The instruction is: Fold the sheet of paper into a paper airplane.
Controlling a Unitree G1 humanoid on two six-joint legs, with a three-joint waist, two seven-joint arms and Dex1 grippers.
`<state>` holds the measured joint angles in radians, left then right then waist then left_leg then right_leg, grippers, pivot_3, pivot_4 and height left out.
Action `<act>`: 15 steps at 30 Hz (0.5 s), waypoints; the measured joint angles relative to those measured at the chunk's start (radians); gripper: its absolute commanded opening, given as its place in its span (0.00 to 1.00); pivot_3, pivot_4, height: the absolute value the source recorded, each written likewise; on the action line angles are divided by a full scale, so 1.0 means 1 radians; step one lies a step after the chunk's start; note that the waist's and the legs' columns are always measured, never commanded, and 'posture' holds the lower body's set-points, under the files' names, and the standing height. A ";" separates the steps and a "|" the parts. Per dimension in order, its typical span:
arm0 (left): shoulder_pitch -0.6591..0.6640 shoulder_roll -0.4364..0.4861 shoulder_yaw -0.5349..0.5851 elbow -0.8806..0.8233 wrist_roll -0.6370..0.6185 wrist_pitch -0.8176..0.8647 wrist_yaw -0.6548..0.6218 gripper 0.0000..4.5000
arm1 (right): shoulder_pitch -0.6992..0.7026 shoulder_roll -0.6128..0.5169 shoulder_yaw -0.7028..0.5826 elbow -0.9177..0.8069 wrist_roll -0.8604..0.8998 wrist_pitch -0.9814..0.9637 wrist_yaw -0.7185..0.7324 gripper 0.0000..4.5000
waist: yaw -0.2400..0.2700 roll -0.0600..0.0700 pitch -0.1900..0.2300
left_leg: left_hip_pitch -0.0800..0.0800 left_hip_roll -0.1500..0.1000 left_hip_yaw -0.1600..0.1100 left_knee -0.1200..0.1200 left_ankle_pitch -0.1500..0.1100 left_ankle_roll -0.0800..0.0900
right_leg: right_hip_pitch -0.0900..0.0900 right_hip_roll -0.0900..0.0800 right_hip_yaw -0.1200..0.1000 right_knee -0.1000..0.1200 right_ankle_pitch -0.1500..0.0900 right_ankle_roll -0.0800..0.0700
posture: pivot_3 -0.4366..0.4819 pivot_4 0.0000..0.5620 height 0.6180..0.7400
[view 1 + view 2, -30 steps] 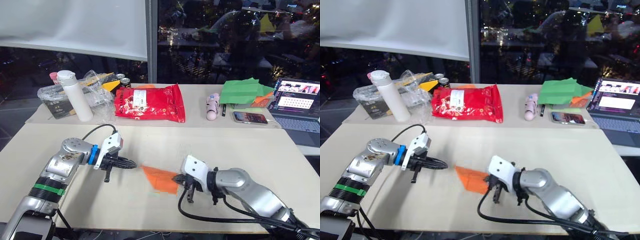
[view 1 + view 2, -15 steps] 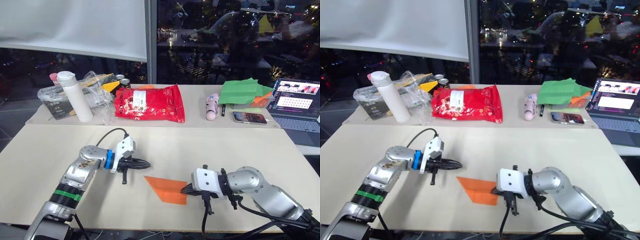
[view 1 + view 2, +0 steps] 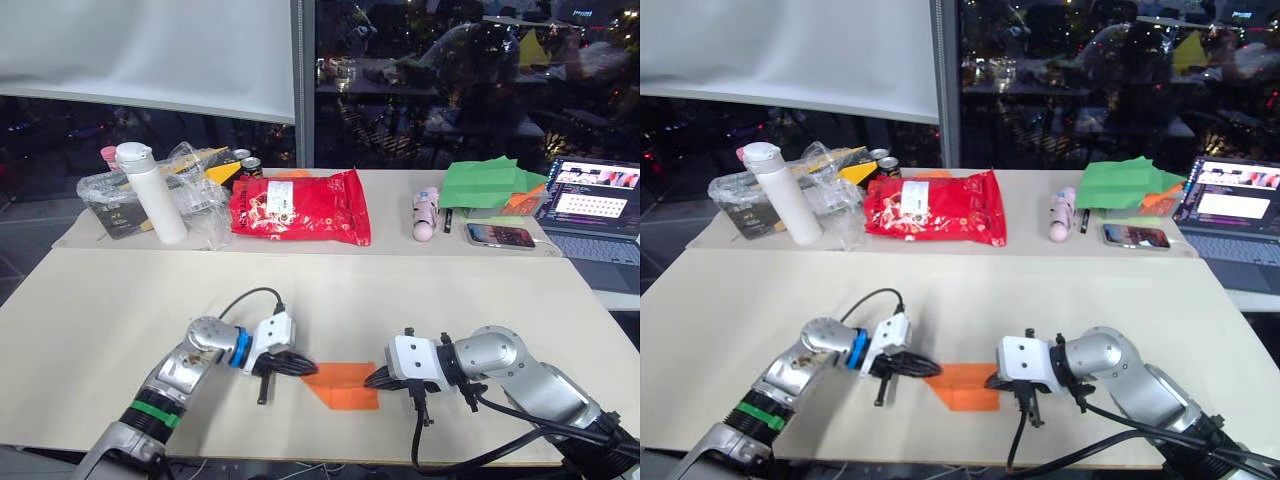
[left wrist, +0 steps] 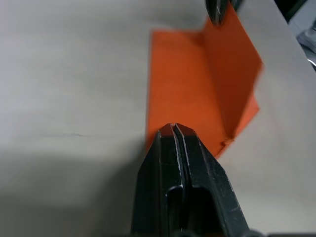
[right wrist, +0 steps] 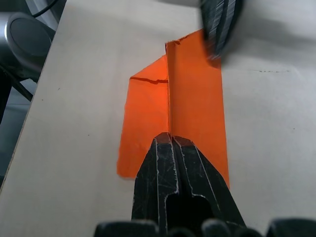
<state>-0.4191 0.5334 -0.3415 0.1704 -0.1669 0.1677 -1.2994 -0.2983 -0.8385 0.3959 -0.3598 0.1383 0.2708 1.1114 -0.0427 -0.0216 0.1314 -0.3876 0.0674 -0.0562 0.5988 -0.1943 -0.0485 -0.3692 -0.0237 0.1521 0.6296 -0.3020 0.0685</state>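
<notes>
Fingers of the left gripper [image 3: 305, 367] were pressed together, tips resting at the left edge of the paper airplane [image 3: 345, 384]; whether they pinched the paper or only pressed on it could not be told. Fingers of the right gripper [image 3: 372, 379] were likewise clenched, with no gap between them, their tips meeting the right edge of the paper airplane.

The paper airplane lay flat on the surface [image 3: 120, 300], between the two grippers, near the front edge of the surface. It was orange, with one straight crease running along its length and one flap slightly raised along that crease, as seen in the left wrist view [image 4: 207, 94].

Well behind the paper airplane, along the far side of the surface, stood a white bottle [image 3: 148, 190] and a red bag [image 3: 298, 206]. Further right of the red bag lay a green folded paper [image 3: 490, 183], a phone [image 3: 499, 235] just in front of it, and an open laptop [image 3: 592, 205] at the right edge.
</notes>
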 measured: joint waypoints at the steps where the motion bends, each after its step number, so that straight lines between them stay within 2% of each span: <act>1: 0.000 0.000 -0.006 -0.003 0.010 -0.015 0.005 0.00 | 0.001 0.004 -0.002 0.001 0.001 0.002 0.000 0.01 | 0.000 0.000 0.000 | 0.000 0.000 0.000 0.000 0.000 0.000 | 0.000 0.000 0.000 0.000 0.000 0.000 | 0.48 0.27 0.77; 9: -0.001 0.002 -0.028 -0.003 0.065 -0.117 0.046 0.00 | 0.000 0.035 -0.016 0.003 0.069 0.139 0.036 0.01 | 0.000 0.002 -0.001 | 0.003 0.000 0.000 0.001 0.000 0.000 | 0.004 0.000 0.000 0.000 0.000 0.000 | 0.48 0.27 0.77; 15: 0.001 0.002 -0.031 -0.001 0.073 -0.138 0.069 0.00 | -0.091 0.070 -0.008 0.113 0.081 0.232 0.079 0.01 | -0.001 0.002 -0.001 | 0.003 0.000 0.000 0.004 0.000 0.000 | 0.004 0.000 0.000 0.000 0.000 0.000 | 0.48 0.27 0.77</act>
<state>-0.4186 0.5356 -0.3726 0.1697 -0.0937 0.0297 -1.2299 -0.3895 -0.7680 0.3877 -0.2463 0.2195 0.5032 1.1900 -0.0433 -0.0191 0.1303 -0.3846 0.0673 -0.0562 0.6025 -0.1945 -0.0484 -0.3651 -0.0237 0.1522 0.6301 -0.3017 0.0684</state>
